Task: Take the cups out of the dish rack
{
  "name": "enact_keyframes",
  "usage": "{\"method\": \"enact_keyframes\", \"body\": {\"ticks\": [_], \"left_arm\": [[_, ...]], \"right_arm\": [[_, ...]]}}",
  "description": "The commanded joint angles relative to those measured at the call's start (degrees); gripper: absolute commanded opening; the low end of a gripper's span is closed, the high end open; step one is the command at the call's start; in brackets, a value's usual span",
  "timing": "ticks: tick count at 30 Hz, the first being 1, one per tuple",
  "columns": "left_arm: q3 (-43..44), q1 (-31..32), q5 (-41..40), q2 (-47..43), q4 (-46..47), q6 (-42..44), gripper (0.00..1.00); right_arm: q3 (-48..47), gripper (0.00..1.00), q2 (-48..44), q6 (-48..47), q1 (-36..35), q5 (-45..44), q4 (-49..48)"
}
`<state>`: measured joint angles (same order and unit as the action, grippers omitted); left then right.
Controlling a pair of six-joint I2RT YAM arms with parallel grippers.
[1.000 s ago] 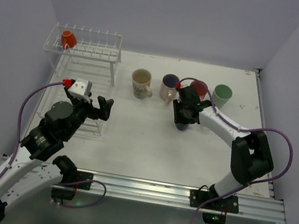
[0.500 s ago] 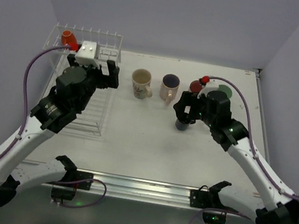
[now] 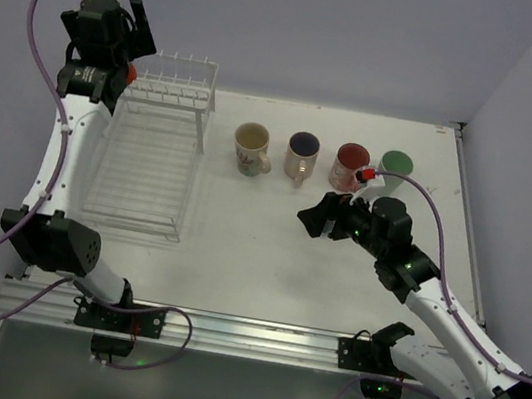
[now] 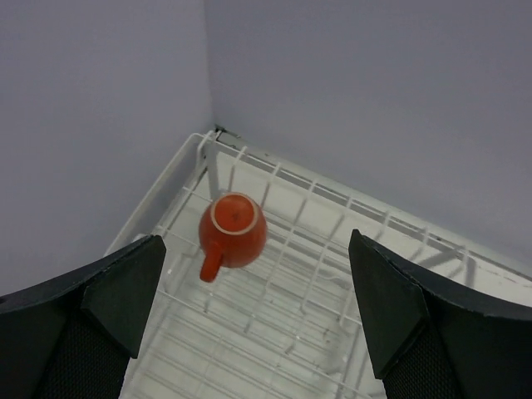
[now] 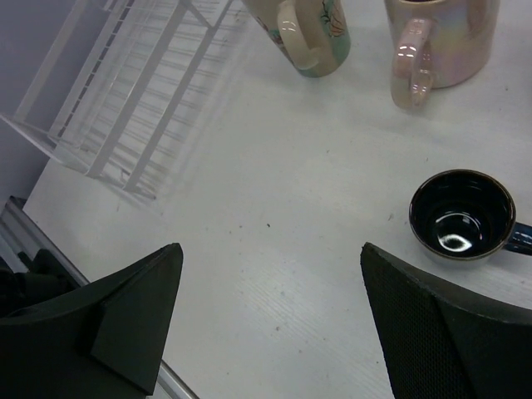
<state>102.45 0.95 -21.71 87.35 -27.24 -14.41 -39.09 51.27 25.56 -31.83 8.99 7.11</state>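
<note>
Since the orange mug (image 4: pixel 233 230) is the only cup seen on the dish rack (image 3: pixel 151 156), lying on the raised pegged shelf in its far left corner, the step in hand looks to be the left arm's pick. The left gripper (image 4: pixel 256 249) hangs high above that shelf with its fingers spread wide and nothing between them. The mug sits a little off centre, toward the left finger. It appears to rest mouth-down, though the wrist view is too distant to be sure, and its handle points to the near left.

To do this well, the gripper should shift until the mug's body is centred, turn a little so the handle lies off the closing line, and descend straight, keeping both fingers clear of pegs and cross wires. A grasp across the round body seems safer than one on the handle. Once pinched, the mug wants lifting straight up before any sideways travel, so it does not snag a peg.

The right gripper (image 5: pixel 273 249), also spread and empty, hovers over the table (image 5: pixel 274 166) near the upright dark blue mug (image 5: pixel 462 215), well apart from the rack.
</note>
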Motion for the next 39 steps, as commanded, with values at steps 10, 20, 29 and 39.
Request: {"method": "enact_keyframes", "body": {"ticks": [10, 20, 29, 39], "left_arm": [[10.6, -12.5, 17.6, 13.5, -6.4, 3.5, 1.00], [10.8, -13.7, 27.4, 18.1, -4.0, 8.3, 1.00], [10.4, -13.6, 25.8, 21.6, -3.7, 10.4, 1.00], [10.0, -13.6, 26.3, 23.0, -2.2, 9.8, 0.88]], "right_arm": [[1.4, 0.91, -0.4, 1.8, -0.2, 4.2, -6.8], [1.6, 0.91, 0.5, 1.8, -0.2, 4.2, -6.8], [1.4, 0.91, 1.3, 1.6, -0.2, 4.3, -6.8], [1.2, 0.91, 2.1, 1.3, -0.2, 3.8, -8.1]]}}
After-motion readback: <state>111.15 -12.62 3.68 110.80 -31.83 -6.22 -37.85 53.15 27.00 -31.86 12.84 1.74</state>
